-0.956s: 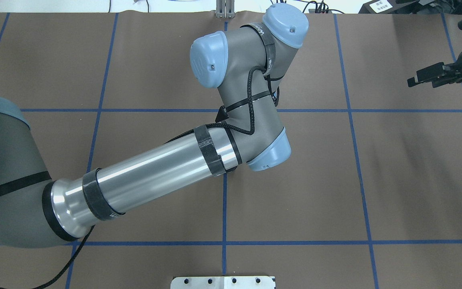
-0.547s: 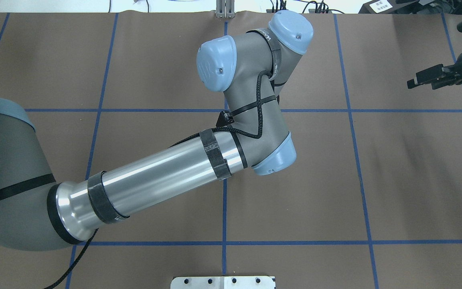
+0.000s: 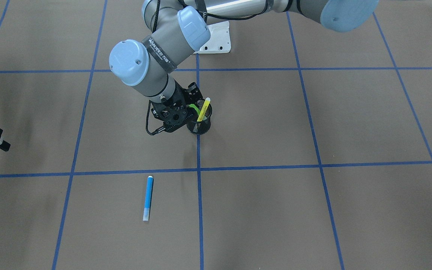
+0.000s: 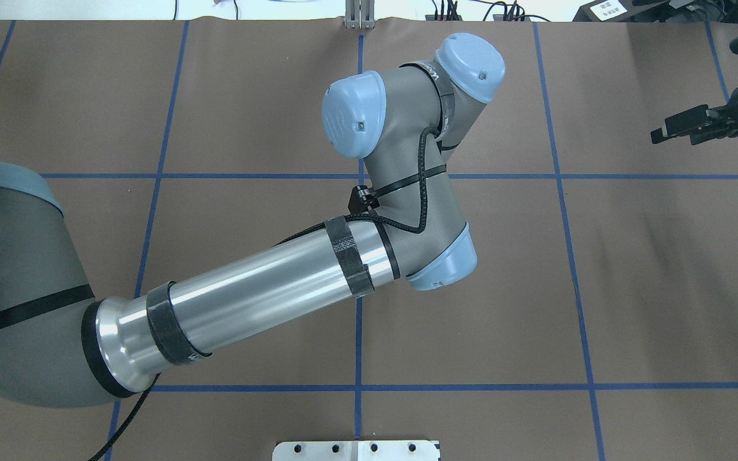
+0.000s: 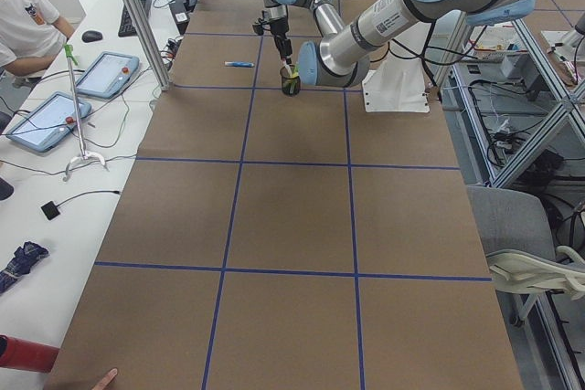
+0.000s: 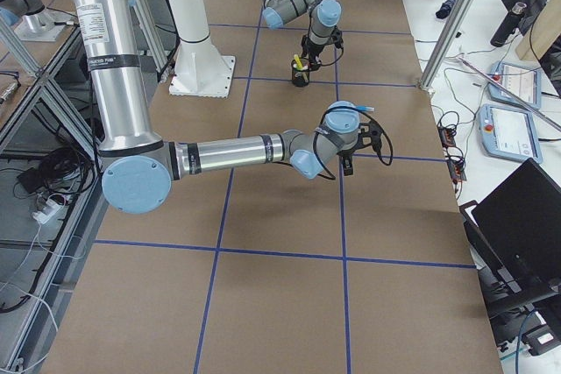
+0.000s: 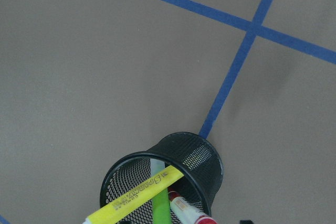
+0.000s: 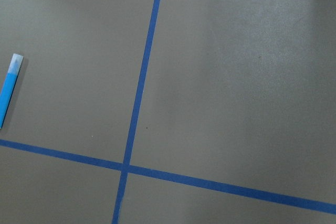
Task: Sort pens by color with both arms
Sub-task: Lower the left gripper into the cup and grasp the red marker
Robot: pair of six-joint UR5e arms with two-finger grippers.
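Three of the four pens were found standing in a black mesh cup [image 3: 199,125], which was set on a blue tape line [image 3: 200,210] of the brown table [image 3: 313,123]. In the left wrist view, the yellow pen [image 7: 137,198] was seen leaning across the cup's rim. The green pen [image 7: 161,209] was propped beside it, and the red pen [image 7: 190,215] with its white barrel was tucked at the cup's near wall.

The left arm [image 4: 260,298] was stretched out over the middle of the table. The left gripper [image 3: 188,108] was held just beside the cup's mouth, next to the top of the green pen. Its fingers were not clenched on that pen but were still partly open and closing.

The blue pen [image 3: 148,198] was left lying flat on the table, well apart from the cup, and it showed at the edge of the right wrist view. The right gripper [image 4: 660,131] was held above the table far off to the side. Nothing was seen in it, and it was wide open.
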